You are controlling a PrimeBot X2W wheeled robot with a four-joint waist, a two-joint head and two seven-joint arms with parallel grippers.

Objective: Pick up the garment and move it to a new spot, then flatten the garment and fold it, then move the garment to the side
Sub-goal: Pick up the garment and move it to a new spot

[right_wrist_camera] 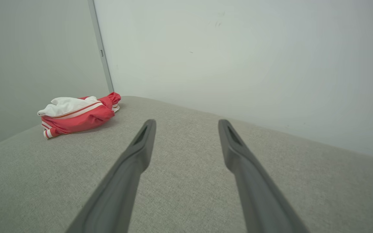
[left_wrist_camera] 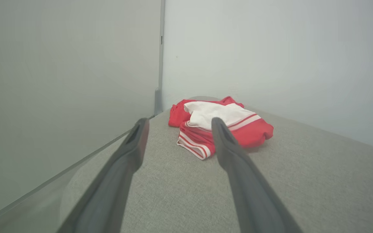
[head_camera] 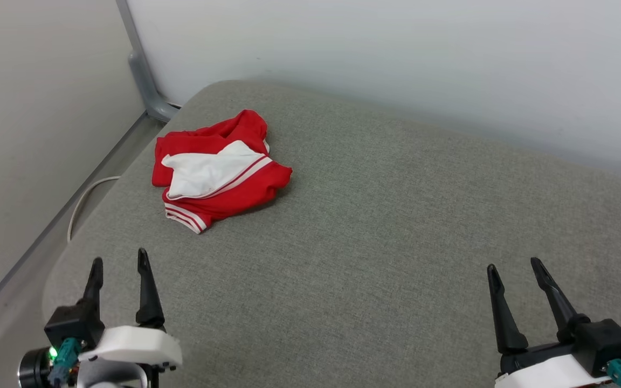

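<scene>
**Both grippers open and empty; garment bunched at upper left of cushion**

Lower left of the head view: the left gripper (head_camera: 119, 257), two long dark fingers set wide apart, nothing between them. Lower right: the right gripper (head_camera: 513, 264), fingers likewise spread wide and empty. Both hang above the near part of a grey woven-fabric padded cushion (head_camera: 370, 242) without touching the cloth.

The red jersey-style garment with white sleeve and red-and-white striped trim (head_camera: 219, 172) lies crumpled in a heap on the cushion's far left corner, upper left of centre in the frame, well apart from both grippers. A white sleeve lies on top of the heap and a striped hem points toward the near edge. Chest lettering cannot be made out.

Left of the cushion, a thin white cable (head_camera: 81, 199) loops beside its edge. Beyond stand a grey metal frame post (head_camera: 143, 75) and a plain pale wall (head_camera: 397, 54).
</scene>
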